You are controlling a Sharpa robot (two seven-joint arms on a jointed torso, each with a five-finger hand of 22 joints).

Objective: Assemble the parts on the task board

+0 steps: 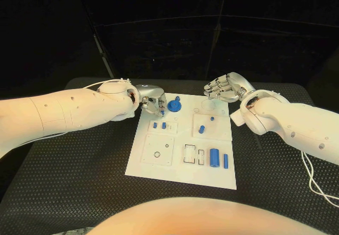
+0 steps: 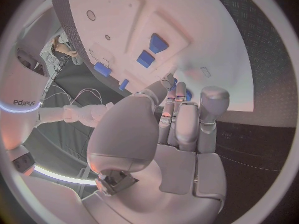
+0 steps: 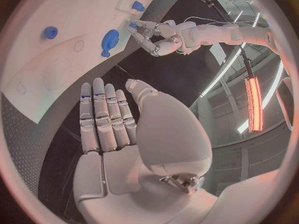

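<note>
Two robot hands work at the far edge of the task board [image 1: 152,169], the white plate lying mid-table [image 1: 63,196]. Our left robot hand [image 1: 152,104] sits at about eleven o'clock of the board, fingers curled together with a small blue part [image 1: 163,106] at their tips; we judge it pinched there, though the wrist view hides most of the contact. Just beside it, toward one o'clock, lies the blue round knob [image 1: 175,105]. Our right robot hand [image 1: 225,88] hovers beyond the board's far right corner, fingers straight and side by side, holding nothing.

Several other blue parts rest on the board: two small pegs [image 1: 159,125] at its left, a short piece [image 1: 201,129] near the centre, and a long cylinder [image 1: 214,156] with a slim bar [image 1: 225,161] toward five o'clock.

To seat the pinched part well, we should keep it upright, line it over its socket, lower slowly, and release only once it stands firm. We would keep the right robot hand clear.
</note>
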